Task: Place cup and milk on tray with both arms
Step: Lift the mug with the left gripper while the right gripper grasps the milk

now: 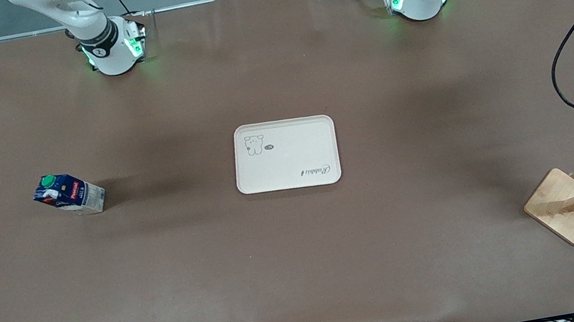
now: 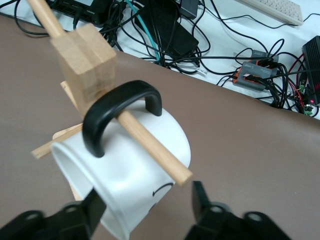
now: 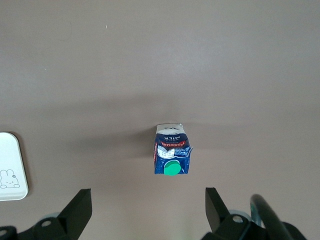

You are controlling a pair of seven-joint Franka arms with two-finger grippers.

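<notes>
A robotics lab is indicated by two white bench-mounted robot arms (image 1: 97,35) and tangled black cables (image 2: 165,30).

Brown table (image 1: 306,274), tray (image 1: 289,175), milk (image 1: 70,194), rack base (image 1: 560,208)

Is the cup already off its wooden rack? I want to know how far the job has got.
No: in the left wrist view the cup hangs by its black handle on a peg of the wooden rack.

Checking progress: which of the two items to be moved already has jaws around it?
The cup, hanging on the wooden rack, sits between the left gripper jaws; the milk stands untouched.
</notes>
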